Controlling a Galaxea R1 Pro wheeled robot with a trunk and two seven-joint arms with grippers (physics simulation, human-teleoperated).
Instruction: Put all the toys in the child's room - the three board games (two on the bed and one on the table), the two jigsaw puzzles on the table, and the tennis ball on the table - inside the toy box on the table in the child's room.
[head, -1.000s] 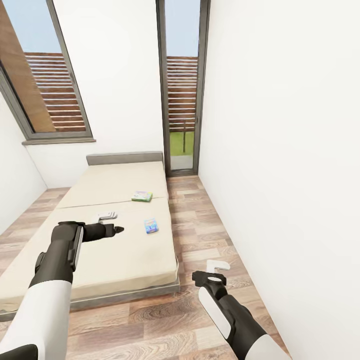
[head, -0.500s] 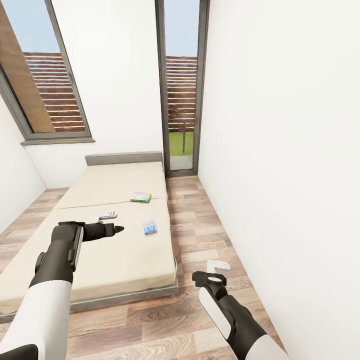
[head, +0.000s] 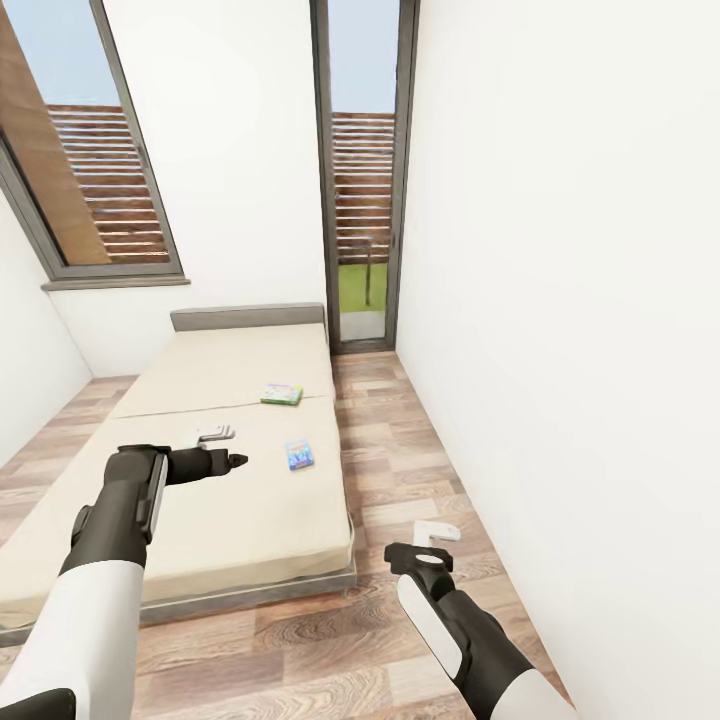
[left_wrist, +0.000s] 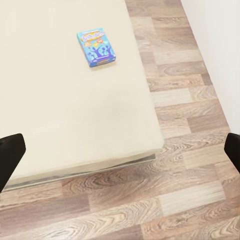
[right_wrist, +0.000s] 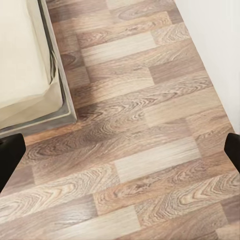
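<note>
both claws gape wide and empty; two board games (head: 290, 424) lie on the bed (head: 230, 520), lettering seemingly unreadable

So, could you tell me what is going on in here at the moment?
The robot stands at the foot of the bed in a narrow room. Two board games lie on the mattress: a blue one nearer the robot and a green one further up. The left hand hovers open over the mattress, holding nothing, short of the blue game. The right hand hangs open over the wood floor beside the bed. Neither game has been picked up yet.
</note>
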